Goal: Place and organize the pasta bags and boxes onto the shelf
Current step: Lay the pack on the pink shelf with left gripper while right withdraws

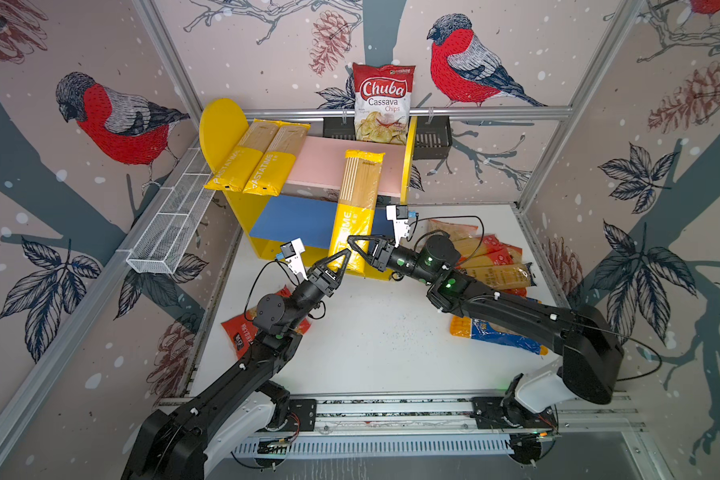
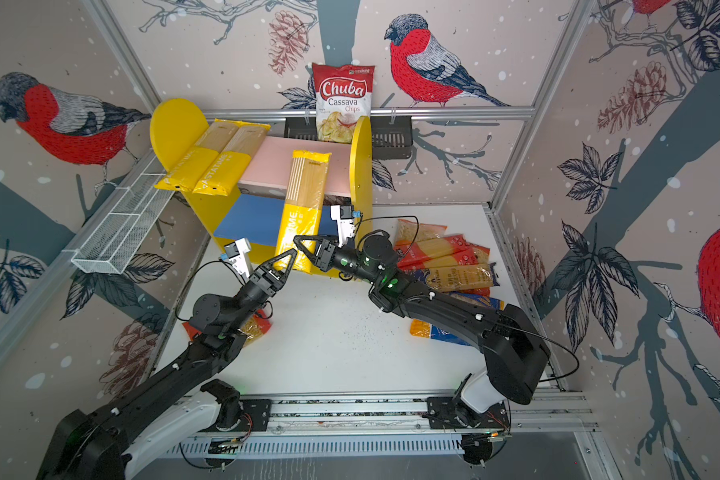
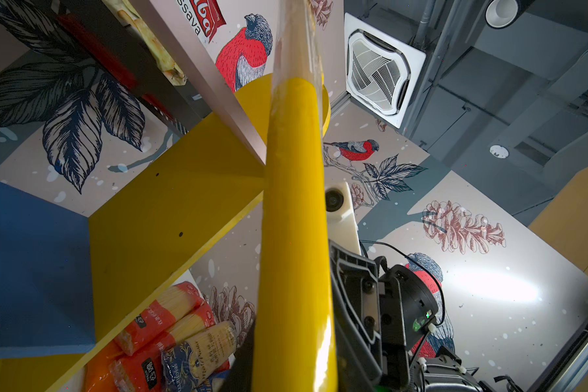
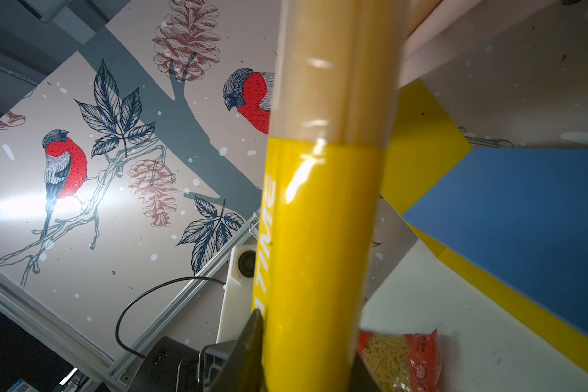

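Observation:
A long yellow PASTATIME pack [image 1: 356, 208] [image 2: 304, 199] leans upright against the front edge of the shelf's pink upper board [image 1: 329, 162]. Both grippers meet at its lower end. My left gripper [image 1: 344, 259] [image 3: 292, 373] is shut on it from the left, my right gripper [image 1: 354, 249] [image 4: 308, 356] from the right, with a finger against each side. Two more PASTATIME packs [image 1: 258, 164] lie on the upper board's left end and overhang its front. The blue lower board [image 1: 292, 216] is bare. Several spaghetti packs [image 1: 491, 262] are piled at the right.
A blue-orange bag [image 1: 495, 334] lies under my right arm and a red bag [image 1: 238, 332] under my left. The Chuba chips bag [image 1: 383, 99] stands in the black slotted basket [image 1: 433, 137] behind the shelf. A white wire basket [image 1: 175, 224] hangs on the left wall.

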Robot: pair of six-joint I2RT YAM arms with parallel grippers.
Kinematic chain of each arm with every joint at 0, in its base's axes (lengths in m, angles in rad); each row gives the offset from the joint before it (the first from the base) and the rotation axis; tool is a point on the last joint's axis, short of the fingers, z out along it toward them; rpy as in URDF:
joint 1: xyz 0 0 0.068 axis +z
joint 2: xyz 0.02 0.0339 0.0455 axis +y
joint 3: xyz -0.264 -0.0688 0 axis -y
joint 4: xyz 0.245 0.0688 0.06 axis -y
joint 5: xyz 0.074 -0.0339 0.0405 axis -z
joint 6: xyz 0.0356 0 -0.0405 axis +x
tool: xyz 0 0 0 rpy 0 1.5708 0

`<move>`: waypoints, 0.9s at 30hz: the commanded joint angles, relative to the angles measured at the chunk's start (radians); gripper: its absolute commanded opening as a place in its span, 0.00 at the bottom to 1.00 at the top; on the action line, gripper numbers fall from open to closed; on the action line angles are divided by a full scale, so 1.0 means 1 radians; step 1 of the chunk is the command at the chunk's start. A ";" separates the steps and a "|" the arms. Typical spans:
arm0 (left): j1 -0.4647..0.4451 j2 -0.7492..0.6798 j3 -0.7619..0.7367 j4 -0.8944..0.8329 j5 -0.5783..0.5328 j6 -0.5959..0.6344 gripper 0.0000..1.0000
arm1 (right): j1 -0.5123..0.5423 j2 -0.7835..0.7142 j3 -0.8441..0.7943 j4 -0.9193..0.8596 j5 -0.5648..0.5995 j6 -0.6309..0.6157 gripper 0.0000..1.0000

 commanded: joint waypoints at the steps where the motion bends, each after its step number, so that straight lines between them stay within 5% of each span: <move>1: 0.004 -0.006 0.040 0.004 -0.022 0.027 0.06 | 0.000 -0.011 -0.002 0.127 0.008 -0.017 0.44; 6: 0.020 -0.004 0.178 -0.210 -0.010 0.069 0.00 | -0.003 -0.037 -0.047 0.132 0.013 -0.008 0.57; 13: 0.081 0.043 0.385 -0.481 0.002 0.076 0.00 | -0.018 -0.137 -0.191 0.148 0.074 0.025 0.63; 21: 0.316 0.182 0.758 -0.846 0.134 0.114 0.00 | -0.018 -0.190 -0.337 0.143 0.119 0.077 0.64; 27: 0.458 0.297 0.879 -0.827 0.270 0.012 0.00 | -0.008 -0.175 -0.385 0.169 0.136 0.113 0.64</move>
